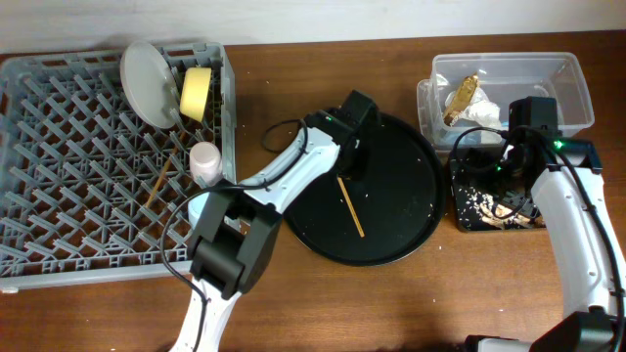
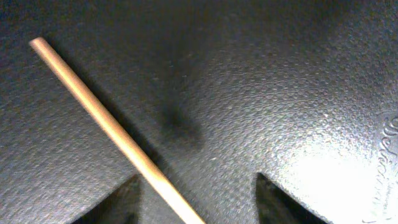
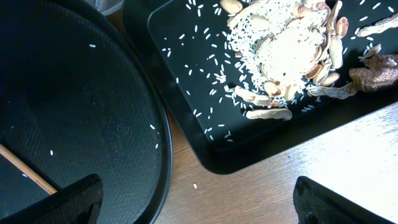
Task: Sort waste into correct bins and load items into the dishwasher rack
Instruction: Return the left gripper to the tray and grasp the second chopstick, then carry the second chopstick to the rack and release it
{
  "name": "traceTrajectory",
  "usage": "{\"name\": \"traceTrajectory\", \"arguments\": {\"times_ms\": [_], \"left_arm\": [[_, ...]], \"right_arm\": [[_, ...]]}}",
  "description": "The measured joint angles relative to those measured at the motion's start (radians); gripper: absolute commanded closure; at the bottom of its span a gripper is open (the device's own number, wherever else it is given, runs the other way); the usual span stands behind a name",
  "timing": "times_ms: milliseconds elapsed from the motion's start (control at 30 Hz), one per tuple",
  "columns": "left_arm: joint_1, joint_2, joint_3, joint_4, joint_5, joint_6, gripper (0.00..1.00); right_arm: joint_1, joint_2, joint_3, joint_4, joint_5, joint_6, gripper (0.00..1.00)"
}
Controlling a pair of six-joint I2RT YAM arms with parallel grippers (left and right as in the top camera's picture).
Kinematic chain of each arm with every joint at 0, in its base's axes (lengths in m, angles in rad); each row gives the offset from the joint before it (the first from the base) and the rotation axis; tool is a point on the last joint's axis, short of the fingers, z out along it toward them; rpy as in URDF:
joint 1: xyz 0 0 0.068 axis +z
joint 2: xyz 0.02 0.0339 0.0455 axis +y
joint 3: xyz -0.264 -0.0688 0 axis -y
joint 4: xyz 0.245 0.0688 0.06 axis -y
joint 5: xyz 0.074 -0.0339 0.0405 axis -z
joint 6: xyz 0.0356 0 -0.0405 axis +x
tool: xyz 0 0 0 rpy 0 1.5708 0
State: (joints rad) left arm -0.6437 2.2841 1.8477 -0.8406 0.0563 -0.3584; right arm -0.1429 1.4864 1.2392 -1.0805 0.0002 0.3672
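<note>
One chopstick (image 1: 350,205) lies on the large round black tray (image 1: 411,210). My left gripper (image 1: 347,164) is open, low over its upper end. In the left wrist view the chopstick (image 2: 106,121) runs diagonally between the fingertips (image 2: 199,202), close to the left one. A second chopstick (image 1: 162,177), the grey plate (image 1: 149,83), yellow bowl (image 1: 196,93) and pink cup (image 1: 204,159) are in the grey rack (image 1: 59,196). A pale blue cup (image 1: 200,204) shows partly under my left arm. My right gripper (image 1: 468,161) (image 3: 205,199) is open and empty over the table.
The clear tub (image 1: 567,88) at the back right holds white napkins with a brown scrap (image 1: 465,98). The shallow black tray (image 1: 460,220) (image 3: 186,74) holds rice and tan food leftovers (image 3: 286,50). Loose grains lie on the round tray (image 3: 93,93).
</note>
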Motion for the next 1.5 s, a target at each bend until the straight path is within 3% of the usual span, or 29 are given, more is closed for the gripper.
{"name": "traceTrajectory", "arguments": {"times_ms": [267,467,567,667,967,1133,1467,1500], "left_arm": [[-0.032,0.041,0.002,0.011,-0.031,-0.008,0.55],[-0.031,0.059,0.141,-0.171,-0.190,-0.029,0.51],[-0.031,0.059,0.160,-0.171,-0.243,-0.166,0.56],[-0.031,0.060,0.160,-0.172,-0.256,-0.289,0.48],[0.001,0.060,0.160,-0.193,-0.271,-0.656,0.48],[0.013,0.065,0.142,-0.208,-0.302,-0.724,0.48],[0.050,0.065,0.056,-0.248,-0.315,-0.735,0.48],[0.050,0.065,0.056,-0.246,-0.300,-0.736,0.54]], "right_arm": [[0.000,0.000,0.000,0.000,0.000,0.000,0.02],[0.000,0.000,0.000,0.000,0.000,-0.001,0.01],[0.000,0.000,0.000,0.000,0.000,-0.001,0.02],[0.000,0.000,0.000,0.000,0.000,0.000,0.02],[0.000,0.000,0.000,0.000,0.000,-0.001,0.02],[0.000,0.000,0.000,0.000,0.000,-0.001,0.02],[0.000,0.000,0.000,0.000,0.000,-0.001,0.02],[0.000,0.000,0.000,0.000,0.000,0.000,0.02]]}}
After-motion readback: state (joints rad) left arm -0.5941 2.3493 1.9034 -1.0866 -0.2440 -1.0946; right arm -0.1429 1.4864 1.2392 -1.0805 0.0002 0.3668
